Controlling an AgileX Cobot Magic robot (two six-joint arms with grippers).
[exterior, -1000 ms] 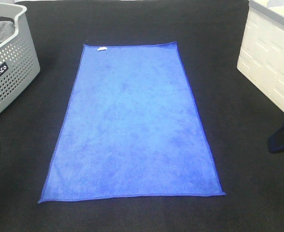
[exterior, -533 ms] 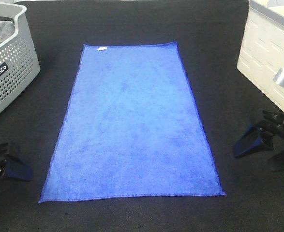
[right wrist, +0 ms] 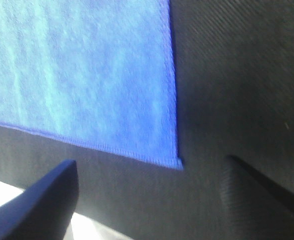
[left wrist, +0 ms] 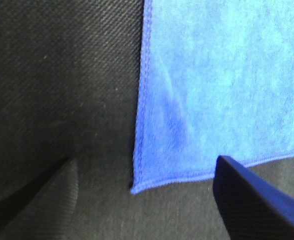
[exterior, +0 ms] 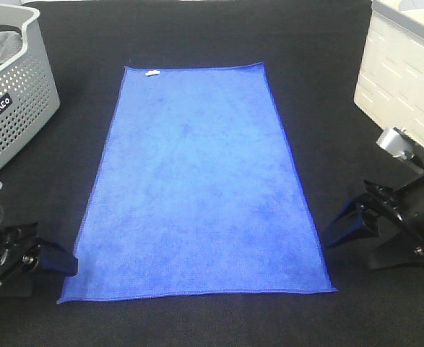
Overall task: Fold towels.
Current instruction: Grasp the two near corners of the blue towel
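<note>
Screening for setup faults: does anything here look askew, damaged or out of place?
Nothing stands out. The blue towel lies flat and unfolded on the black table, hems straight. The left gripper and right gripper are open at its two near corners.

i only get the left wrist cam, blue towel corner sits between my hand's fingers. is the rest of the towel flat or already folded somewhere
Observer: Flat. In the high view the towel lies spread in one layer on the black surface, with no fold anywhere.
Operator: ok where's the right hand
Observer: The right hand is open at the towel's near right corner and holds nothing.
Operator: anything else around it
Observer: A grey basket stands off the far left corner and a white crate off the far right. Neither touches the towel.
</note>
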